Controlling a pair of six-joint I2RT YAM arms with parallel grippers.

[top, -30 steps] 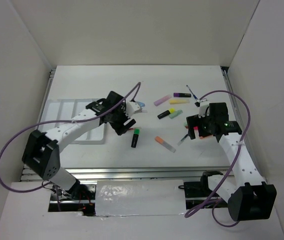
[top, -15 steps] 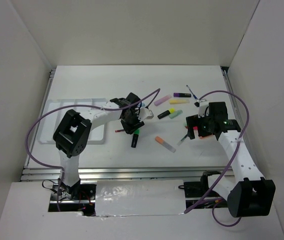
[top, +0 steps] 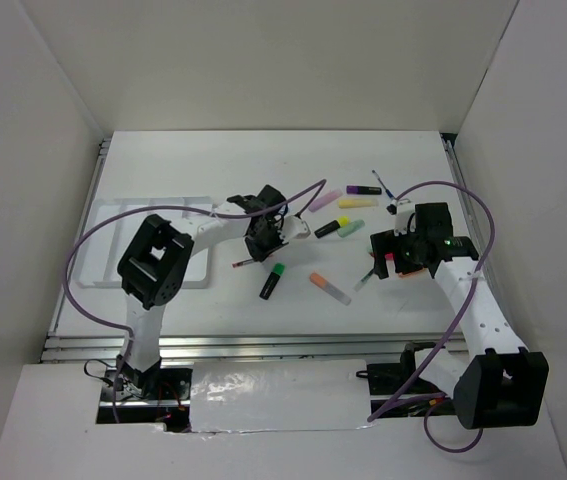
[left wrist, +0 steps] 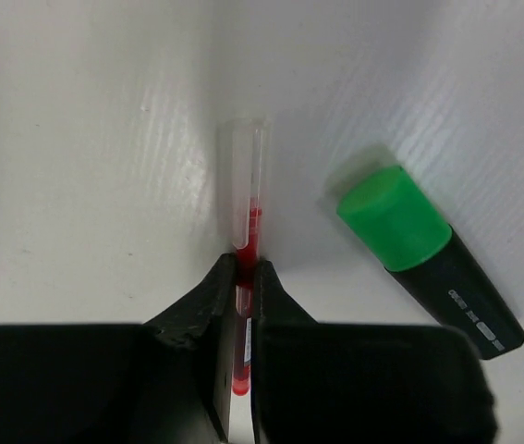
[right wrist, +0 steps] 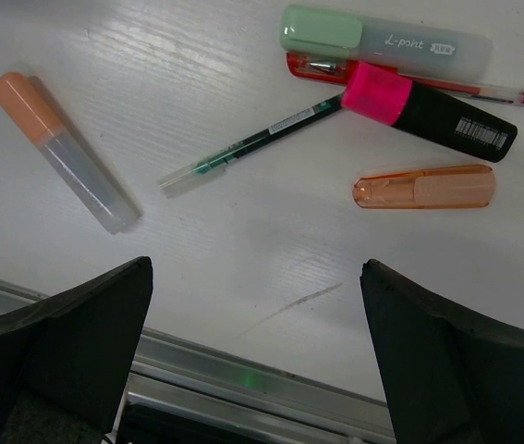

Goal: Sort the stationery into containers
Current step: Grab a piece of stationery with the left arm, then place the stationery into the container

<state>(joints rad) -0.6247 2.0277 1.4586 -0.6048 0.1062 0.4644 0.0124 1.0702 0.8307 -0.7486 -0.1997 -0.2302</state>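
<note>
My left gripper (left wrist: 243, 282) is clamped on a thin red pen with a clear cap (left wrist: 246, 176) at mid-frame (a green-capped black highlighter (left wrist: 423, 254) lies to its right). My right gripper (right wrist: 254, 277) gapes wide, holding nothing. The shallow white plastic tray (top: 98, 245) sits at the overhead view's left.

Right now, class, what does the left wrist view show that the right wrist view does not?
Only left wrist: the left gripper shut on a red pen, with a green-capped highlighter beside it. Only right wrist: the open right gripper over a pink-capped highlighter, mint highlighter, orange-capped highlighter and thin green pen. Both: the white tabletop.
</note>
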